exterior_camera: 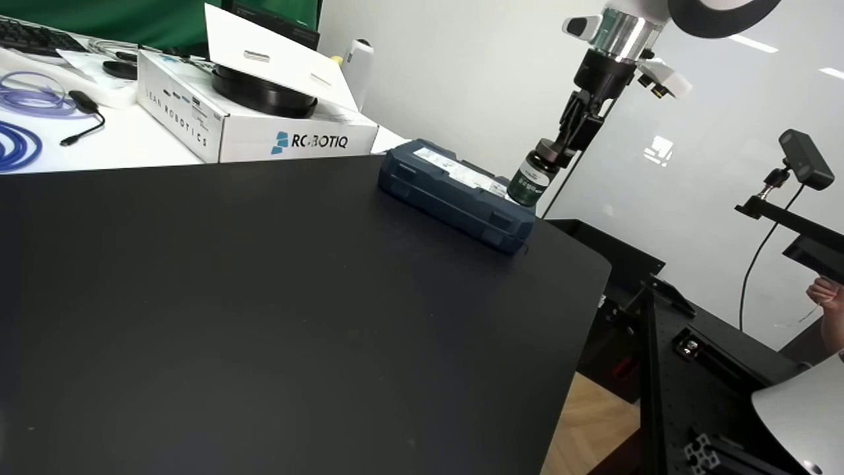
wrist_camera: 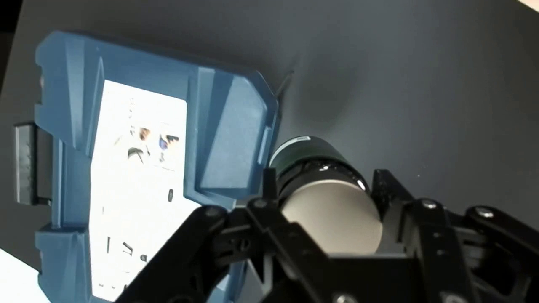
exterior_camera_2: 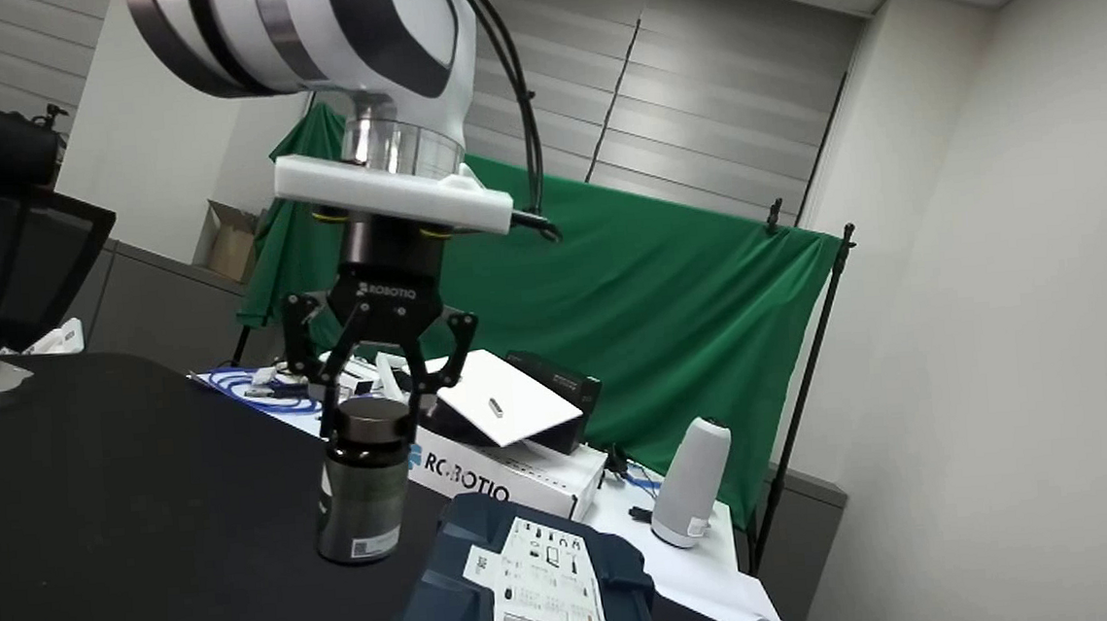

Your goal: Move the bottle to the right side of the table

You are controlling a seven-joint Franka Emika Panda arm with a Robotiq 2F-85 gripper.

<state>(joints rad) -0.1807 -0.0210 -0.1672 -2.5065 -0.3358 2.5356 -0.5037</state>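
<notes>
Carrying appears to be the step in hand, since the dark green bottle [exterior_camera_2: 367, 504] is held aloft beside one end of the dark-blue hard case [exterior_camera: 455, 198]. The jaws are clamped across its brownish cap [wrist_camera: 332, 219], one on each side, and the body is left hanging below. No contact between bottle and case can be made out, though the two are seen just beside each other in the wrist view. A soft shadow [wrist_camera: 328, 84] is cast on the bench [exterior_camera: 283, 297] just past that end of the case, by which the lift is borne out. Which way from the case the right side is meant to lie cannot be told from these views.

For a good transfer, the bottle is best taken clear of the case before any lowering, so that its base is not caught on the case. The carry should be kept level and unhurried, as the bottle may be swung or lost with a hold so near its top. Over the target, the base should be brought down flat and slowly, and the jaws parted only once full contact with the bench is made.
</notes>
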